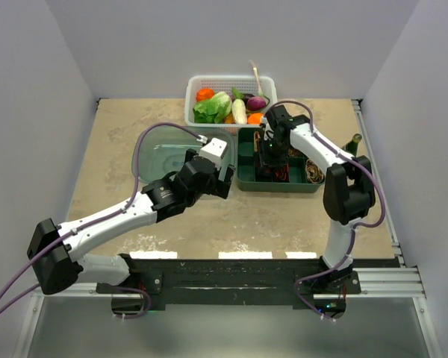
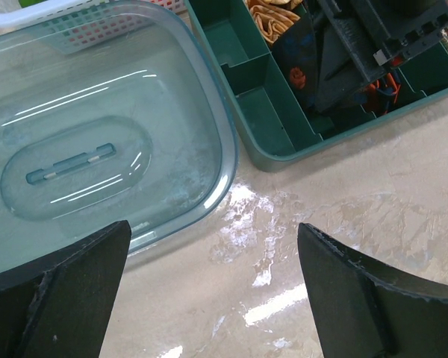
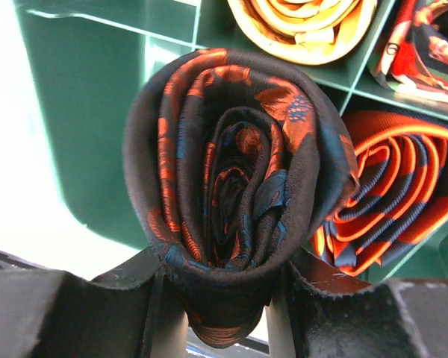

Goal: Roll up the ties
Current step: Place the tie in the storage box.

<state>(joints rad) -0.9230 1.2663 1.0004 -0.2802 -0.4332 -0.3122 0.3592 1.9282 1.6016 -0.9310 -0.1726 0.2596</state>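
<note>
**A:** From above, which containers do we have on the desk [image 1: 134,216]?

**B:** We see a white basket [image 1: 196,83] of vegetables [image 1: 213,108] at the far edge. A green divided tray [image 1: 246,179] sits just in front of it, with a clear plastic lid [image 1: 160,153] to the tray's left. The right gripper [image 1: 269,156] reaches down into the tray. The left gripper [image 1: 225,177] hovers between lid and tray. From up here we can partly make out the ties.

**A:** And from the left wrist?

**B:** The left gripper's jaws stand wide apart, with only bare desk between them. The lid lies flat just beside the tray. A yellow-gold tie [image 2: 272,19] sits in a far compartment, cut off at the top edge. Next to it we glimpse the black tie [image 2: 297,73] under the right gripper, which hides the middle compartments.

**A:** And from the right wrist?

**B:** The right gripper is clamped on the black tie, which is rolled into a coil with orange-red motifs, its spiral end facing us over the tray. To its right, an orange-and-navy striped tie [image 3: 392,186] sits coiled in its own compartment. The yellow-gold one lies coiled beyond. A red patterned tie [image 3: 425,45] is cut off at the corner. We cannot tell whether the black coil touches the tray floor.
</note>
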